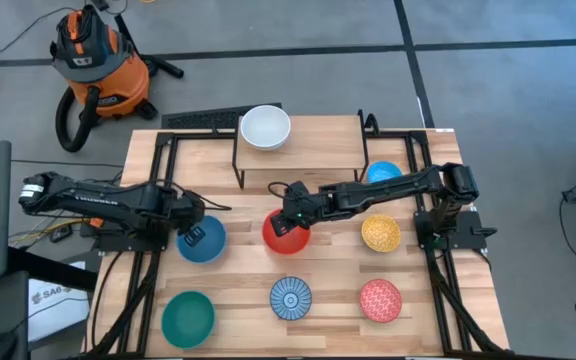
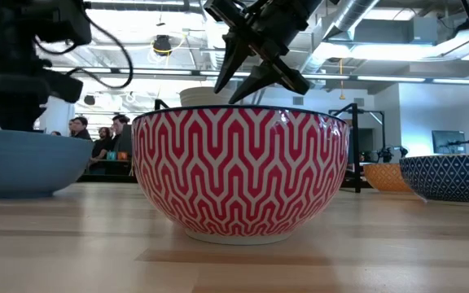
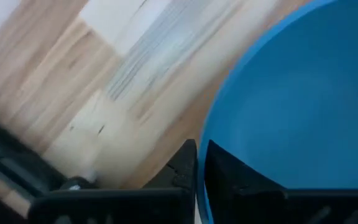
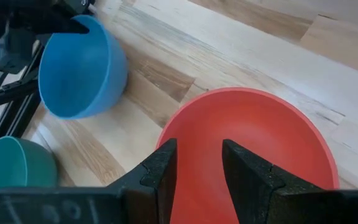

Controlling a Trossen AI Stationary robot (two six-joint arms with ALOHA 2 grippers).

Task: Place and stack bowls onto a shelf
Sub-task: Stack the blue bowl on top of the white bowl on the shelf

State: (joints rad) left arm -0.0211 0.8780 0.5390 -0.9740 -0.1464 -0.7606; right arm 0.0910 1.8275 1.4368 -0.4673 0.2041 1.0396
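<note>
**Currently: two claws at two bowls, shelf carrying one**

Item 1. Left claw (image 1: 194, 236) is pinching the rim of the blue bowl (image 1: 203, 240) on the left of the worktop (image 1: 328, 285); in its wrist view the fingers are lying nearly together with the thin wall between them, one inside, one outside, a grip suited to lifting by the edge.

Item 2. Right claw (image 1: 290, 225) is hanging over the red bowl (image 1: 286, 233) at mid-worktop, fingers narrowly parted and straddling the near rim (image 4: 194, 124), apparently lining up the same rim grip; not yet closed on it.

Item 3. Shelf (image 1: 308, 150) is standing at the far edge, bearing the white bowl (image 1: 265, 127) alone, likely the base for stacking.

Item 4. Waiting on the worktop: second blue bowl (image 1: 383, 172), yellow speckled bowl (image 1: 380, 233), pink-red bowl (image 1: 380, 299), radial-patterned blue bowl (image 1: 291, 297), teal bowl (image 1: 187, 317).

Most of the task is remaining, judging by this layout.
</note>
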